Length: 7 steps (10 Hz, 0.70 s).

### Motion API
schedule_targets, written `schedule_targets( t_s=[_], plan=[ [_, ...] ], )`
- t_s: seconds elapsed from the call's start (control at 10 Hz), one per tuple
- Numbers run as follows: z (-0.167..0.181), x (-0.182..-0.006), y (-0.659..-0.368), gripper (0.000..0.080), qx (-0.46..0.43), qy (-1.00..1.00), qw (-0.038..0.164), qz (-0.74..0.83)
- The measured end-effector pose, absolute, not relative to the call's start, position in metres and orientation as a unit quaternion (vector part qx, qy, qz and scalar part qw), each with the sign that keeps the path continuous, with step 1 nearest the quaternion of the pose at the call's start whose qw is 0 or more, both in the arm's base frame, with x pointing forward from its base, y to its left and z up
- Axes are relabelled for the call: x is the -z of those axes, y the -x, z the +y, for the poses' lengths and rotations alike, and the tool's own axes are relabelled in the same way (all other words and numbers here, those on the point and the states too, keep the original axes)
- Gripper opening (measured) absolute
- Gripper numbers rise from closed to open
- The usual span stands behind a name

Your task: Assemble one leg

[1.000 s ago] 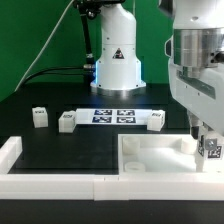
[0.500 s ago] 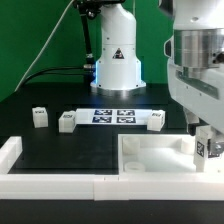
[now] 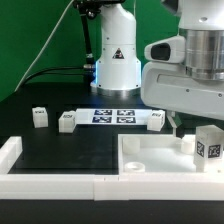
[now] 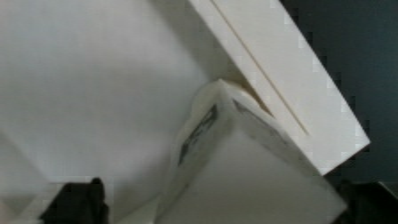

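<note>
On the tabletop (image 3: 50, 150), the marker board (image 3: 112, 116) lies flat toward the back, in front of the robot base (image 3: 116, 62). One leg (image 3: 39, 117) lies at the exterior view's left, a second leg (image 3: 66, 122) just beside the board's left end, a third (image 3: 157, 120) at its right end. Nearer the camera, on the exterior view's right, lies the large square part (image 3: 160, 160); a fourth leg (image 3: 207, 143) stands upright at its right edge. The arm (image 3: 190, 70) hangs above that part.
</note>
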State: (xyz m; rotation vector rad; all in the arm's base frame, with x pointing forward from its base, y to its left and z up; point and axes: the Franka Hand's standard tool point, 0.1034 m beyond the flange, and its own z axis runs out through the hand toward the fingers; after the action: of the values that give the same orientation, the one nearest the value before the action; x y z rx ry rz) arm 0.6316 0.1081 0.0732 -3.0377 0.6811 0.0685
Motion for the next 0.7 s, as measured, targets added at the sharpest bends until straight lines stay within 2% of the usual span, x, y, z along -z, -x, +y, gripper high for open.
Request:
schedule_targets(
  t_s=[0.4, 0.6, 0.7],
  plan=[
    [0.1171, -0.0735, -0.6295, 0.0649, -0.022, 1.0, 0.01, 0.017],
    [0.1174, -0.0732, -0.6292, 0.0649, -0.021, 0.999, 0.009, -0.028],
    [0.1171, -0.0731, -0.6291, 0.0558, -0.021, 0.999, 0.009, -0.026]
  ],
)
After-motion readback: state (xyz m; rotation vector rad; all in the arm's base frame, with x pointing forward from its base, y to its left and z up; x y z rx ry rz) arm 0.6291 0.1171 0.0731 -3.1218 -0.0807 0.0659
